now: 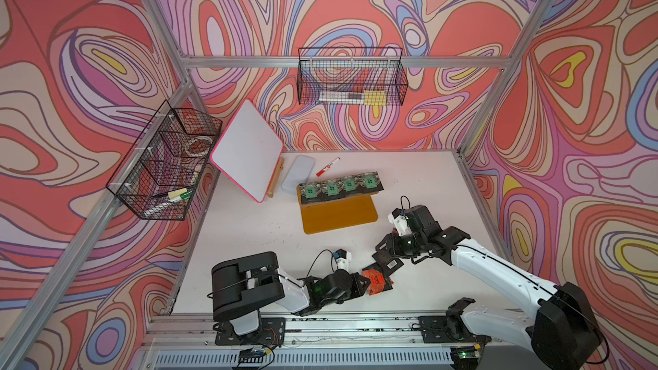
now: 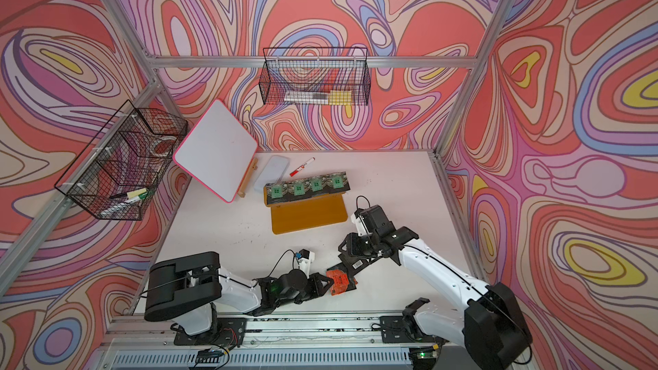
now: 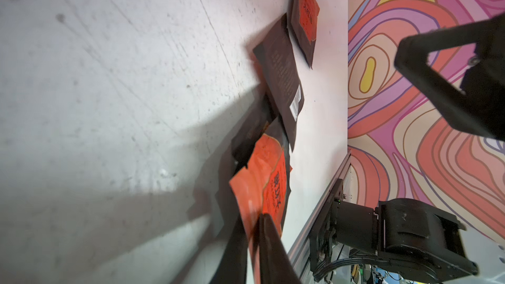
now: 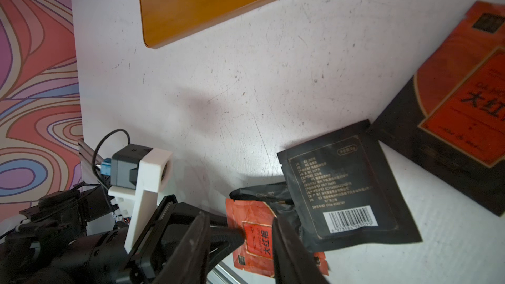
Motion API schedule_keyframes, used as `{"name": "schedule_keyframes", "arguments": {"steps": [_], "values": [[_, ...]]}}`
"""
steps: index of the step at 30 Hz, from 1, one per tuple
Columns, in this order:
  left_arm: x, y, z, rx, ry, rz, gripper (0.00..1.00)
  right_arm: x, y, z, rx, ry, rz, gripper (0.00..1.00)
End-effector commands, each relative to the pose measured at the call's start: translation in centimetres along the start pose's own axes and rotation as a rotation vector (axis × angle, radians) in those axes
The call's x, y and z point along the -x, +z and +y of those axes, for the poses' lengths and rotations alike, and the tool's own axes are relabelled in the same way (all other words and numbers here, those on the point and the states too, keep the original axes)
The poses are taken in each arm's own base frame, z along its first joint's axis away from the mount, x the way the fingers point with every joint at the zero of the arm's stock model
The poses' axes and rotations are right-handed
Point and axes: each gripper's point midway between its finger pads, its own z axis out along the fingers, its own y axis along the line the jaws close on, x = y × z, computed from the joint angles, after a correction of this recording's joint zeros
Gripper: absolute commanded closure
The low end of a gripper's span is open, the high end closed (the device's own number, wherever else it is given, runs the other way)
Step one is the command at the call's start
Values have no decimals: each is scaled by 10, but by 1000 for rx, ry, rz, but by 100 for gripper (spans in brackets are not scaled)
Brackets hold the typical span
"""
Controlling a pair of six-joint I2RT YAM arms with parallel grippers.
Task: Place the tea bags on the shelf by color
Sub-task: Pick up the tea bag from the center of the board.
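So the left gripper (image 1: 364,283) is low on the white table (image 1: 249,236) near the front edge, jaws pinched together on the edge of an orange tea bag (image 1: 376,281). Further back, the yellow shelf (image 1: 338,218) has four green tea bags (image 1: 340,186) lined up on its upper step. The right gripper (image 4: 240,244) hovers over a black-side-up sachet (image 1: 390,261), jaws apart, nothing in them.

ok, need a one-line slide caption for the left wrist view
Left gripper shut on an orange tea bag, with a black-side-up bag and another orange bag beyond on the white table.
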Motion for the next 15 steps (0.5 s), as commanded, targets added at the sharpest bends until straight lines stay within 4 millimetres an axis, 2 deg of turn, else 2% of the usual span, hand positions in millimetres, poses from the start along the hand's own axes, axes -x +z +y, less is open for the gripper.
{"name": "schedule_keyframes", "arguments": {"steps": [1,7,15], "values": [[-3,2,4,4,6,7,97,-5,-1,-2,-9,-14,0,61],[-2,0,-1,-23,14,-1,100,-3,-4,0,4,-40,-18,60],[6,-17,-6,-2,84,4,100,5,-12,23,112,-119,-71,60]]}}
